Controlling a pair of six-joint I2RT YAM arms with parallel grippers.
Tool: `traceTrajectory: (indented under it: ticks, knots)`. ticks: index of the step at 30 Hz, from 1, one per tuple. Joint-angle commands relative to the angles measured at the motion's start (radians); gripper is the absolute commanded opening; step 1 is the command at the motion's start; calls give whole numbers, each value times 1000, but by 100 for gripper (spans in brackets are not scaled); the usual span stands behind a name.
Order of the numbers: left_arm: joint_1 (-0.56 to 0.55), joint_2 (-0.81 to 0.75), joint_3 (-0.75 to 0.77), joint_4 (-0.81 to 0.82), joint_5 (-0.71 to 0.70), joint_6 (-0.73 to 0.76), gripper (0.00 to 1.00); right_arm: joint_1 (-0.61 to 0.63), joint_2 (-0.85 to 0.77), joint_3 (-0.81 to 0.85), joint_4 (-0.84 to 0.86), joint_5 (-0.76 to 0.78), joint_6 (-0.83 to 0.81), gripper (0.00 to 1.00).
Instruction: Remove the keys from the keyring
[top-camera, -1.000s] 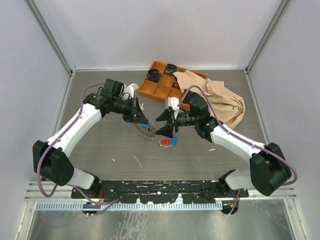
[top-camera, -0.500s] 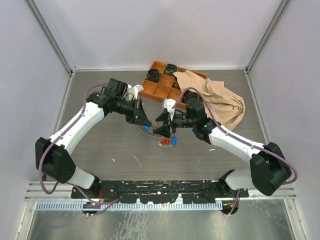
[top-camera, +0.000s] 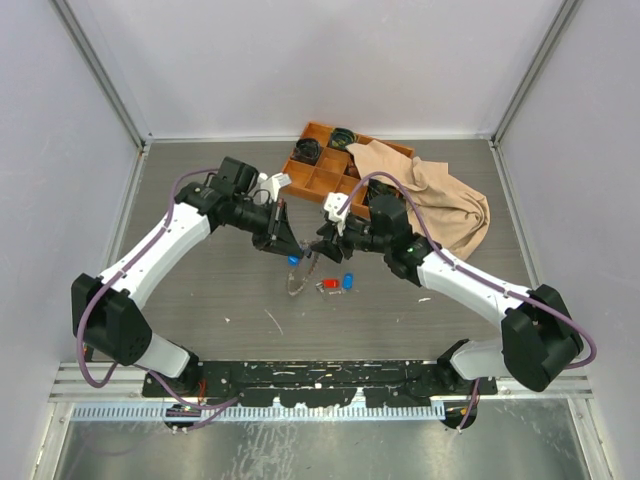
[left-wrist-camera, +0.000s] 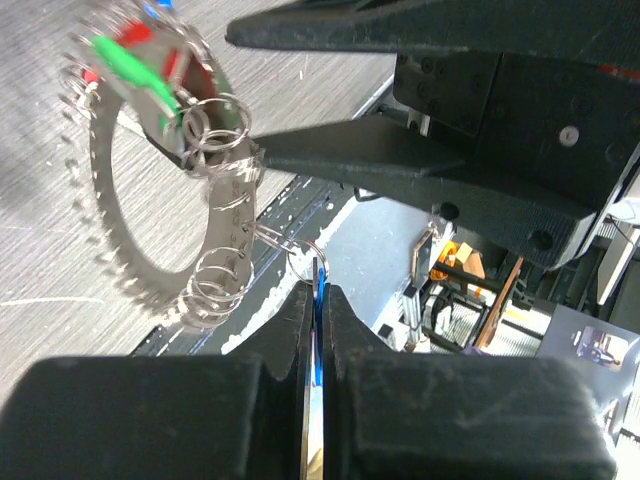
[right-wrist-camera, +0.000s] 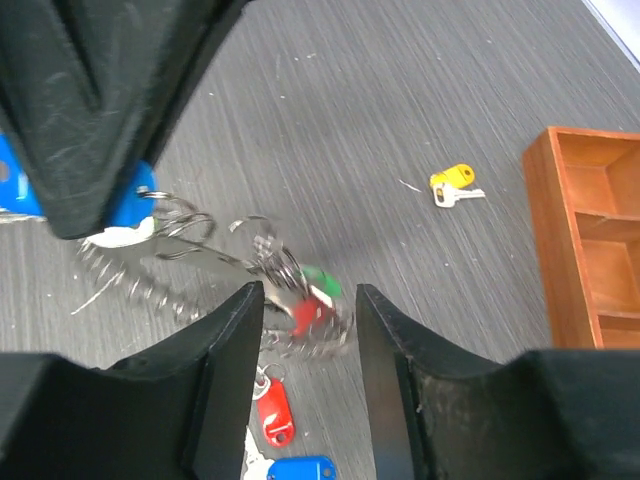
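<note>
The left fingers (left-wrist-camera: 347, 325) are pressed together on the thin edge of a blue-capped key (left-wrist-camera: 317, 290). Straight out from their tips, a small split ring and a short run of wire loops lead up and away to the keyring (left-wrist-camera: 105, 200). It hangs off that one key as a toothed silver circle, with its green and red caps at the far end.

The right fingers (right-wrist-camera: 236, 340) are spread and hold nothing. The blurred red- and green-capped keys (right-wrist-camera: 308, 298) lie just beyond the gap between them. From there the ring's long axis runs out to their left, toward the blue cap in the other arm's pinch. The right arm is therefore the one free to take the ring. It looks best taken across that axis, close to the loops, so that the two arms can pull apart along it.

In the overhead view the keyring (top-camera: 298, 275) dangles between both wrists, above the counter (top-camera: 200, 290). Further out a red key (top-camera: 328, 285) and a blue key (top-camera: 347, 281) lie loose below the right fingers, already off the ring.
</note>
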Motion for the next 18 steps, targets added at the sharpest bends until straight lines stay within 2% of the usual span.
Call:
traceTrajectory:
  ticks: [1,5,11,15,18]
  knots:
    - [-16,-17,48,-26,66,23,0,-1,-31,49,15,71,-11,46]
    - [-17,-22,43,-28,60,21,0,-11,-51,49,10,-8,-8,46]
    - [-17,-26,34,-18,65,14,0,-47,-74,74,-94,-356,-81,51]
    - [-27,-27,32,-12,73,10,0,-37,-54,62,-44,-373,-67,57]
    - [-42,-27,31,-8,83,9,0,-30,-36,65,-27,-373,-74,58]
